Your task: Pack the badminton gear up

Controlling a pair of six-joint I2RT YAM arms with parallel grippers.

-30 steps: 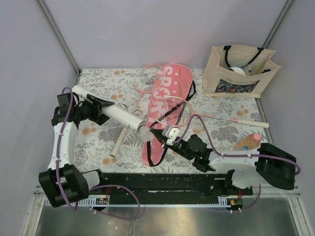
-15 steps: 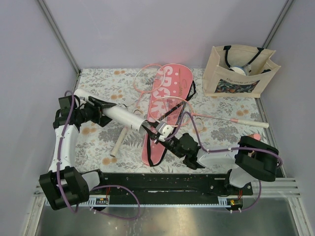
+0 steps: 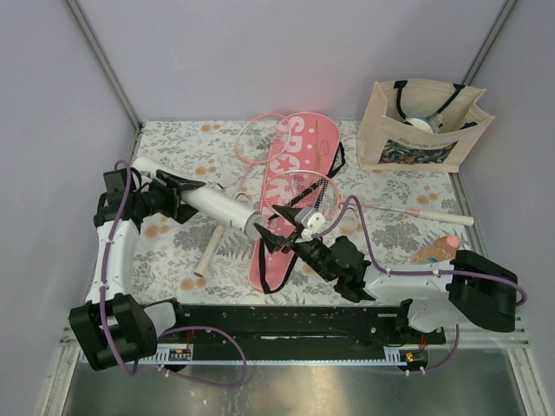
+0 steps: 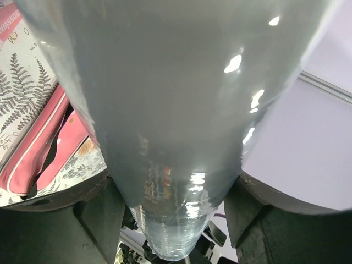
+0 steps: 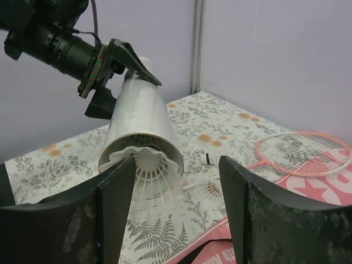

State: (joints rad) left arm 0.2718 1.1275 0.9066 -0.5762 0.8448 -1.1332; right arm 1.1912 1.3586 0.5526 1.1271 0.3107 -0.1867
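Observation:
My left gripper (image 3: 178, 195) (image 4: 176, 220) is shut on the white tube (image 3: 212, 206) (image 4: 176, 82) and holds it tilted above the table, its open mouth (image 5: 140, 146) facing my right gripper. A white shuttlecock (image 5: 154, 179) sticks out of that mouth. My right gripper (image 3: 276, 227) (image 5: 176, 203) stands open around the shuttlecock's skirt. The pink cover (image 3: 303, 139) (image 5: 313, 190) lies behind it. One pink racket (image 3: 299, 192) rests on the cover, its handle (image 3: 447, 217) pointing right. The other racket's head (image 3: 257, 134) (image 5: 302, 153) lies partly on the cover, its white handle (image 3: 210, 251) below the tube.
A beige tote bag (image 3: 421, 126) stands at the back right. A peach bottle (image 3: 436, 250) lies near my right arm. A loose shuttlecock (image 5: 212, 190) lies on the flowered table (image 3: 173, 143) beyond my right fingers.
My right gripper moved up to the tube's mouth with the shuttlecock, then opened and let it go in the mouth. The left arm and tube have hardly moved.

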